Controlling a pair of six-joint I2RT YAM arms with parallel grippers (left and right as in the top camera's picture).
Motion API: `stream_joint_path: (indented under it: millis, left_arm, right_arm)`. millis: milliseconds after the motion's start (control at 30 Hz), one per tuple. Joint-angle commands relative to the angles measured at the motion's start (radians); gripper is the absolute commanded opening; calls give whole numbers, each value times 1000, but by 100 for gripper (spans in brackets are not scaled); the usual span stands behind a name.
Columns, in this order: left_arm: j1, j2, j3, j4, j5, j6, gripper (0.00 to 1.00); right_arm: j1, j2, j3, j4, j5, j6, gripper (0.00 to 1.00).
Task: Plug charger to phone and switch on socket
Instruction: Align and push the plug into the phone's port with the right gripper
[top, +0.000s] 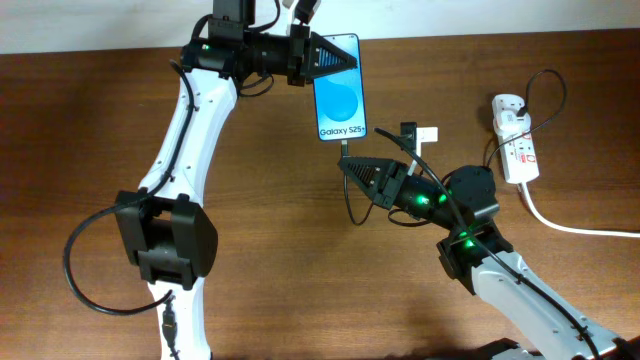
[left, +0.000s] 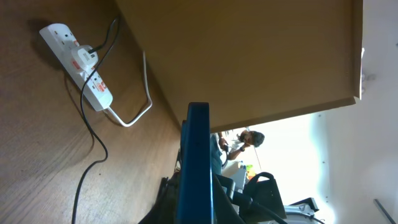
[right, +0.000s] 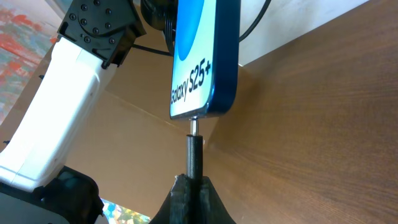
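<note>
Centrally, over the brown tabletop (top: 290, 260), the left end effector (top: 337, 57) clasped the blue-screened phone (top: 340, 100) by its far end, the white socket (top: 515, 140) lay at the far right, and the right end effector (top: 350, 163) pinched the charger (right: 194, 149), its tip touching the phone's near edge.

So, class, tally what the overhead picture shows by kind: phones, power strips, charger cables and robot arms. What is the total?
phone: 1
power strip: 1
charger cable: 1
robot arms: 2, left arm and right arm
Total: 5
</note>
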Motion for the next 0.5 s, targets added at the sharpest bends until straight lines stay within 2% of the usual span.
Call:
stream_joint_path:
  millis: [0,467]
  left_arm:
    - [3,5,14,3,16,8,0]
    - [-13,4,14,2,28,8,0]
  right_arm:
    - [-9,6,3,8,-2,-2,4]
    - [-9,6,3,19,-13,2,4]
